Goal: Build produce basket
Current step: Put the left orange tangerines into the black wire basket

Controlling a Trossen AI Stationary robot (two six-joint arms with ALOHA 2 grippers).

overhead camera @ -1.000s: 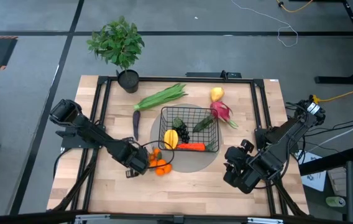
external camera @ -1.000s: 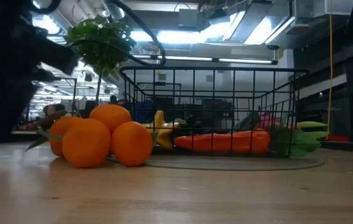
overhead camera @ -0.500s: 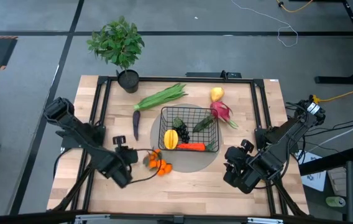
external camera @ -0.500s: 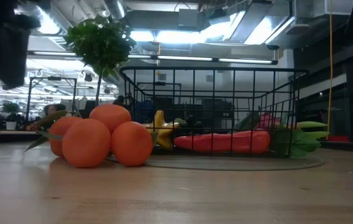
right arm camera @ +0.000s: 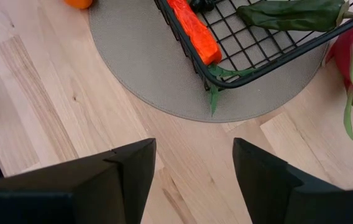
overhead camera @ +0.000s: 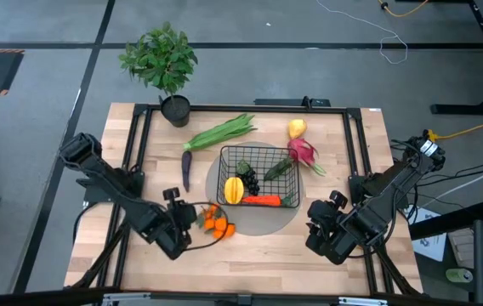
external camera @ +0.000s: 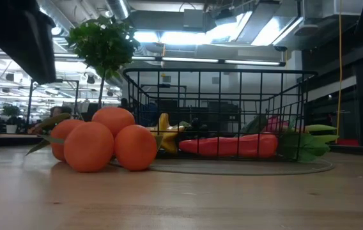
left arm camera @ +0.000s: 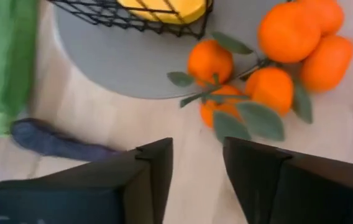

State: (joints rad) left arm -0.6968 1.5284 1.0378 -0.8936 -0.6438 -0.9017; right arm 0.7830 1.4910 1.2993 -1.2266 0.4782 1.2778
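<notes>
Orange tangerines (overhead camera: 216,223) sit in a leafy cluster on the counter (overhead camera: 250,255), at the edge of the grey mat (overhead camera: 263,223) and just beside the basket (overhead camera: 258,176), not yet inside it. We see the left pincer (overhead camera: 184,223) near them on the side away from the basket, its fingers apart and empty in the left wrist view, with the cluster lying ahead of the tips. The basket already holds a carrot (overhead camera: 261,201), a yellow fruit (overhead camera: 235,189), dark grapes (overhead camera: 248,180) and a green pod (overhead camera: 279,168). Outside it remain the long green bundle (overhead camera: 220,132), a dark purple piece (overhead camera: 186,169), another yellow fruit (overhead camera: 297,128) and the dragon fruit (overhead camera: 303,152), which touches the basket's far side. The right pincer (overhead camera: 322,229) waits near the counter's front right, fingers apart, holding nothing.

We judge the step in hand to be the tangerines. Next the left pincer must close on the cluster, perhaps by its stem, then lift it clear of the wire rim and lower it in.
</notes>
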